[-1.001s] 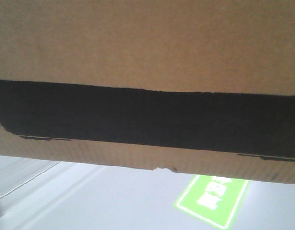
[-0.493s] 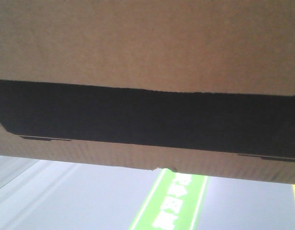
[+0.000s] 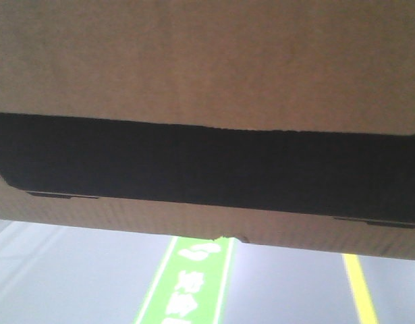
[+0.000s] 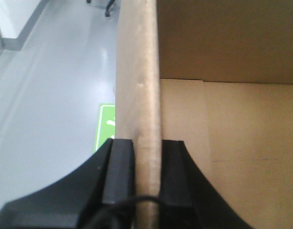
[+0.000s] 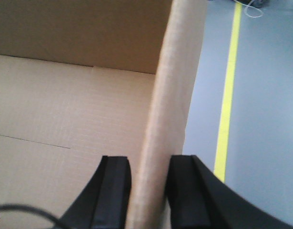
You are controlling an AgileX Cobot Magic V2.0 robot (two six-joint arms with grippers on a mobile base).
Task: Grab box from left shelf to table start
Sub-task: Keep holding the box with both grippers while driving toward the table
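The front view shows only the outside of the one box (image 3: 207,61): brown cardboard fills the upper part of the picture, a wide black panel (image 3: 207,165) runs across it, and a small nick (image 3: 227,237) breaks its bottom edge. Under that edge lies grey floor (image 3: 65,277) with one green strip (image 3: 187,283) bearing white marks and one yellow line (image 3: 361,287); neither gripper shows here. The two wrist views give what the front view hides, the open inside of the box and the grips on it. In the left wrist view the left gripper (image 4: 147,145) is clamped on the box's left wall (image 4: 136,71), one black finger (image 4: 118,171) outside and the other inside, both pressed flat to the cardboard; the box's bare brown bottom (image 4: 251,143) is to the right, and grey floor with a green mark (image 4: 105,125) to the left. In the right wrist view the right gripper (image 5: 148,162) is clamped likewise on the right wall (image 5: 177,71), with the box's bottom (image 5: 65,105) at left and the yellow line (image 5: 228,95) on grey floor at right. The box hangs between the two grippers, above the floor.
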